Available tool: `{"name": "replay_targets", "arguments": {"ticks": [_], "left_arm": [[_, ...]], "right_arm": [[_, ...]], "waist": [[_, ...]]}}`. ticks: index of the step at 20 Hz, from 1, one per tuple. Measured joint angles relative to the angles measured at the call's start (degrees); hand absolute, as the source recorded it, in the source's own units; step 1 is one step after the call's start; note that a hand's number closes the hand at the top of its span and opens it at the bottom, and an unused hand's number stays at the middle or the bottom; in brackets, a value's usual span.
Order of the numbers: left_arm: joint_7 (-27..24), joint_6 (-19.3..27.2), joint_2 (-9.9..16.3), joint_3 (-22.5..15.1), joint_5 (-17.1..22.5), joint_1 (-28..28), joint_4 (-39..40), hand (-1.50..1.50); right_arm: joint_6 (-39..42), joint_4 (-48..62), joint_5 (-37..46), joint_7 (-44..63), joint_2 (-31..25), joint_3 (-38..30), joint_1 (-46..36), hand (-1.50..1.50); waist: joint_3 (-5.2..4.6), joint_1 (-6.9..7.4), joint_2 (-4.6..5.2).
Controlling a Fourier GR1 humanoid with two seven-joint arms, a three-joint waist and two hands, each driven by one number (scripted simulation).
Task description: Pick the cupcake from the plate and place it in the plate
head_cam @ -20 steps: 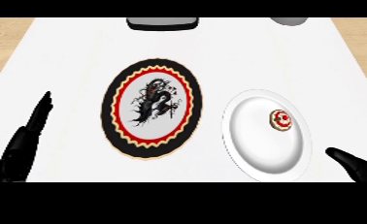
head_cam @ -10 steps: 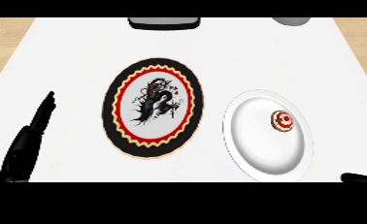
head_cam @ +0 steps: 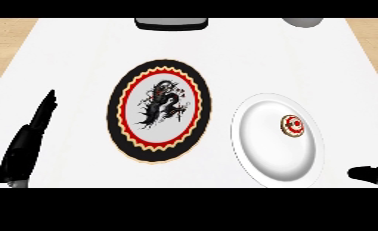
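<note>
Sitting on the plain white round plate (head_cam: 277, 145), toward its right side: small red-and-white-topped cupcake (head_cam: 293, 125). Just left of it on the white counter (head_cam: 88, 55), a black-rimmed round plate with dragon motif (head_cam: 159, 110) holds nothing. Left robot hand (head_cam: 33, 130) at left edge, fingers straight, released. Right robot hand (head_cam: 364, 173) barely visible; state cannot be told.

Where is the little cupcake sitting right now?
In the head view the cupcake sits on the white plate at the right side of the counter, near that plate's far right rim, with the dragon-patterned plate to its left.
</note>
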Motion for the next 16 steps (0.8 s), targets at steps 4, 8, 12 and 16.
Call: {"name": "replay_targets", "arguments": {"ticks": [4, 8, 12, 16], "left_arm": [[-0.1, -0.1, -0.8, 0.1, -0.9, 0.6, -0.5, 0.0], [0.9, 0.3, -2.0, -0.4, -2.2, 0.0, -0.9, 0.0], [1.3, -1.0, -2.1, 1.1, -2.5, -0.2, -0.5, 0.0], [1.5, -1.8, -3.5, 1.9, -3.6, 0.3, -1.3, 0.0]], "right_arm": [[4.4, 4.3, 1.4, 2.1, -1.0, 2.6, -3.5, -1.5], [8.7, 10.5, 5.3, 1.8, -1.3, 6.9, -7.3, -1.5], [13.9, 16.4, 7.6, -0.6, -0.2, 7.8, -9.9, -1.5], [17.2, 20.0, 10.7, -2.3, 2.3, 7.7, -11.4, -1.5]], "waist": [[0.02, 0.16, 0.01], [0.04, 0.35, 0.07], [0.05, 0.08, 0.01], [0.04, -0.1, -0.05]]}}
